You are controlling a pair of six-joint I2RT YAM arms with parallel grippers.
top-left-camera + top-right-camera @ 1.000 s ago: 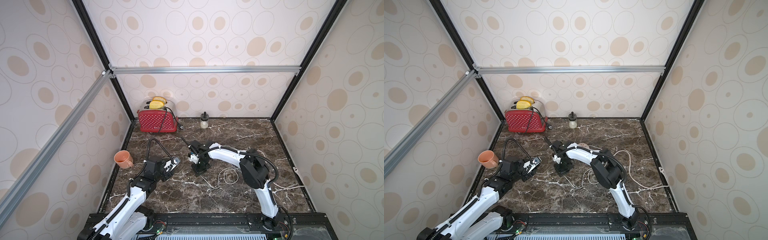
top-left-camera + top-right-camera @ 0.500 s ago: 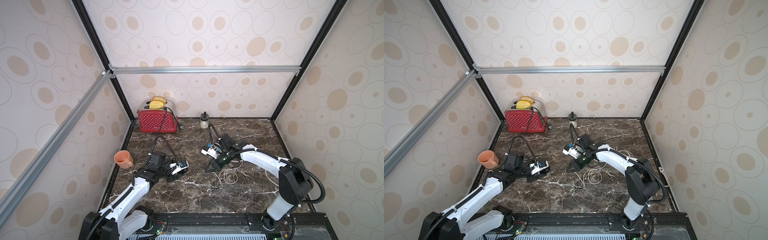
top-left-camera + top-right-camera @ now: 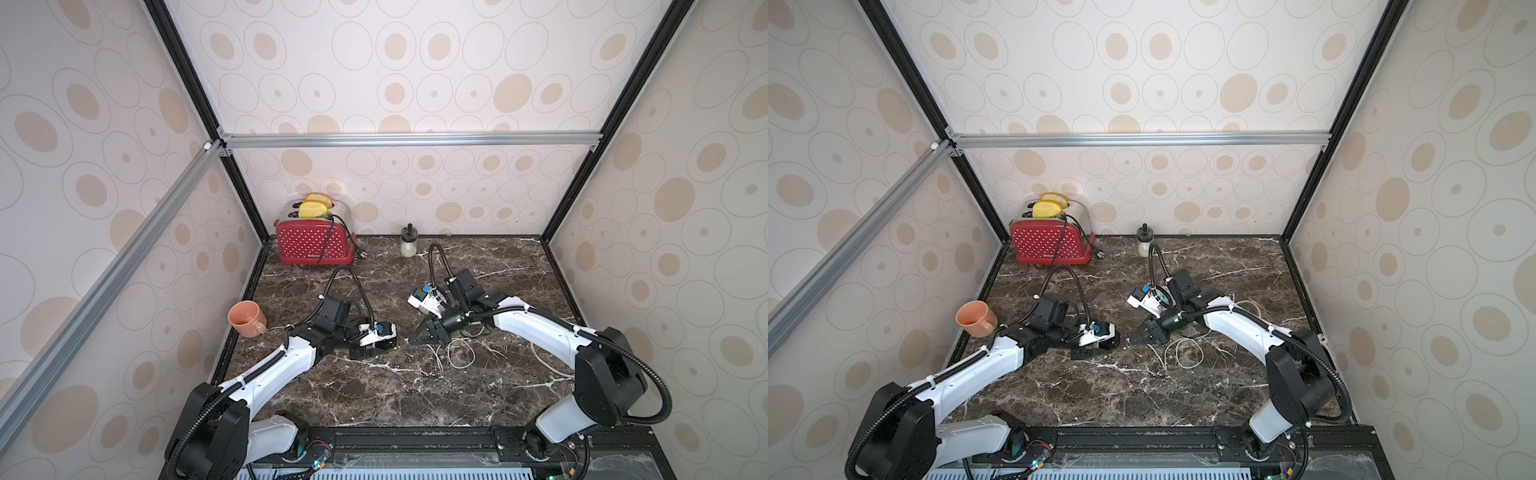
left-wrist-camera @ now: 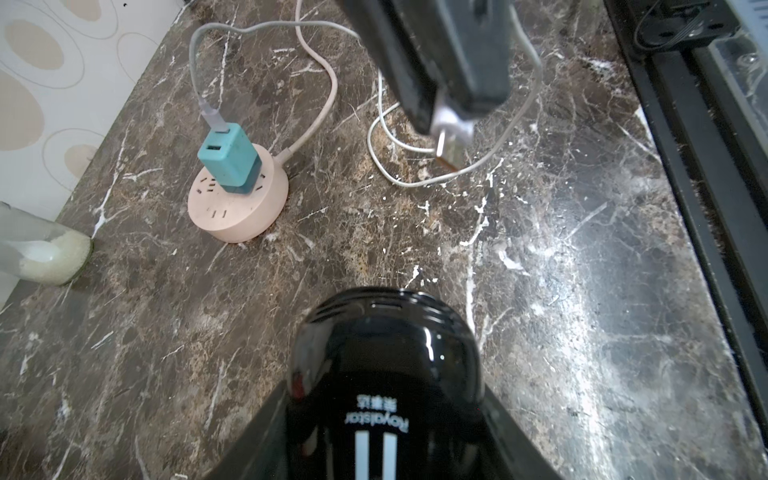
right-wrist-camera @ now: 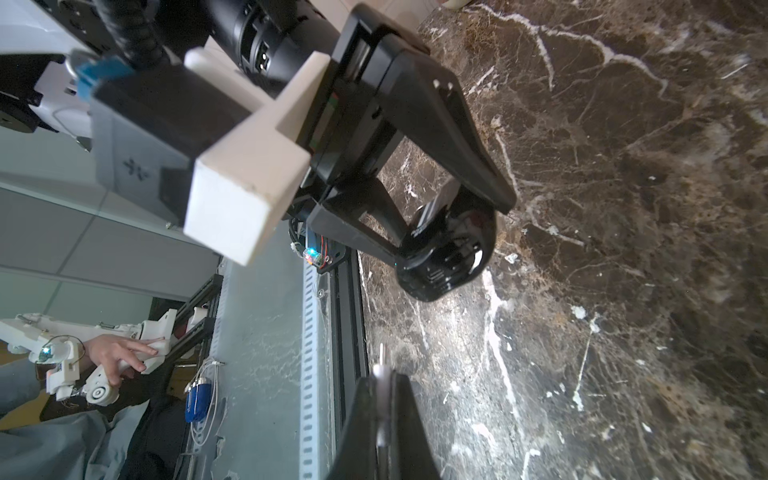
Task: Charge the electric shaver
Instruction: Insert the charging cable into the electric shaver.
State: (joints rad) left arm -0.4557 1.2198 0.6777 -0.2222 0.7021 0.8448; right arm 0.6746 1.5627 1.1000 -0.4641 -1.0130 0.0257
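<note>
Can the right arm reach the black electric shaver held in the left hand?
Probably yes: the right hand, shut on the white cable's plug, faces the glossy black electric shaver, only open marble countertop between them.

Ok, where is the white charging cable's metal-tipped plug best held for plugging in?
Pinch the white cable plug by its short plastic housing, coming from the cable end, so the slim metal tip sticks out free to insert. The right hand is shut on it just so.
</note>
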